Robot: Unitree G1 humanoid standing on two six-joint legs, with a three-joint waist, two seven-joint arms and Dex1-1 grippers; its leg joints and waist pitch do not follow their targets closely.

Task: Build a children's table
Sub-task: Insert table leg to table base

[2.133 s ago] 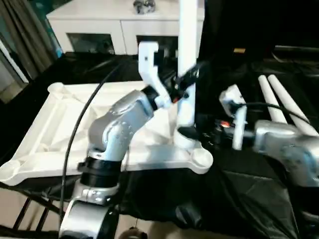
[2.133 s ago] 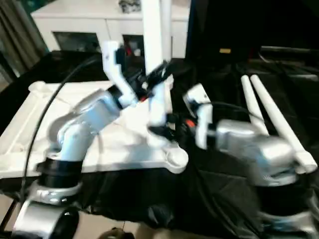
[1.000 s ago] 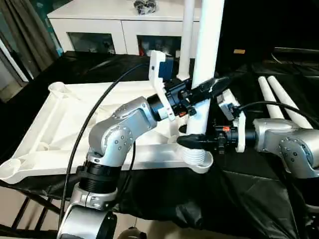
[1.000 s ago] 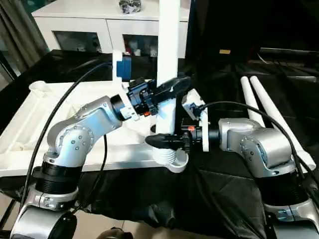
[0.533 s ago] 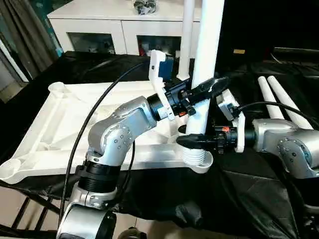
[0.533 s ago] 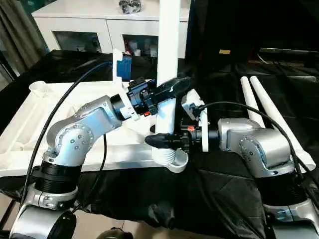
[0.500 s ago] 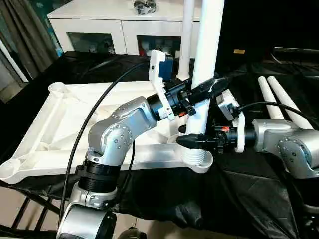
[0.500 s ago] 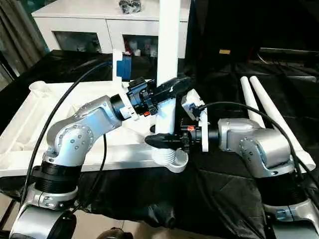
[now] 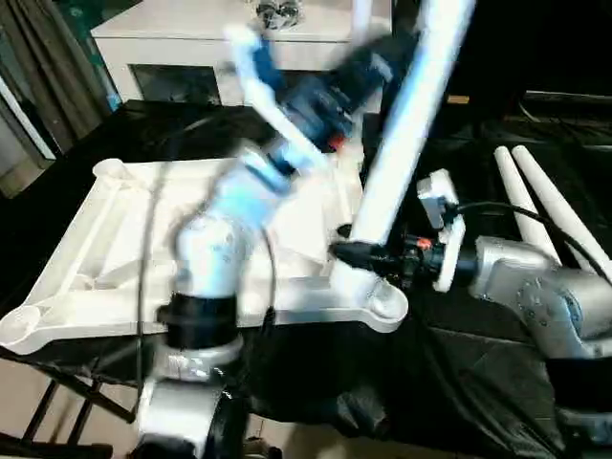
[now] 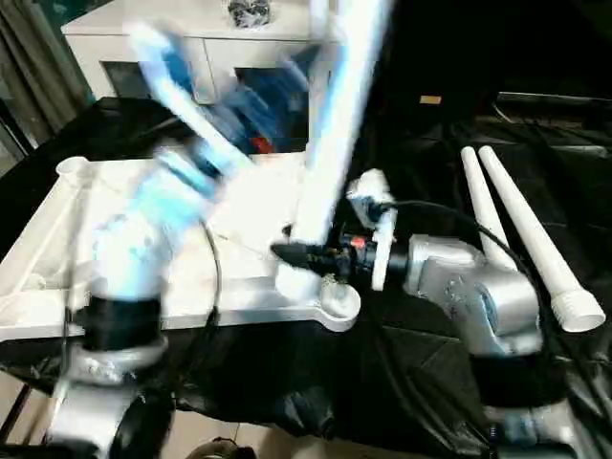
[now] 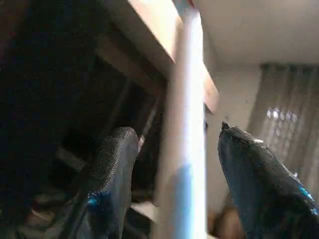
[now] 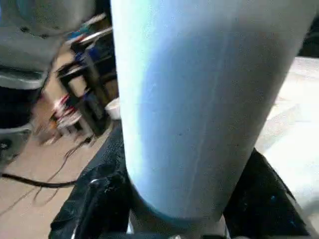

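Observation:
The white tabletop (image 9: 105, 253) lies underside up on a black cloth. A long white leg (image 9: 406, 124) leans with its top toward the right, its lower end just beside the near right corner socket (image 9: 387, 306). My right gripper (image 9: 342, 254) is shut on that lower end; in the right wrist view the leg (image 12: 199, 99) sits between the fingers (image 12: 97, 199). My left gripper (image 11: 174, 130) is high up along the leg, blurred by motion. Its fingers (image 11: 117, 169) stand apart on either side of the leg (image 11: 184, 149) with gaps, so it is open.
Two spare legs (image 9: 540, 206) lie on the black cloth at the right. Another leg (image 9: 361, 11) stands upright at the tabletop's far right corner. A white cabinet (image 9: 191, 43) with glass doors stands behind. The cloth's near edge drops off below the tabletop.
My left gripper has opened off the leg and the arm is swinging up and back. The leg has tipped from upright to leaning right, its foot shifted off the corner socket.

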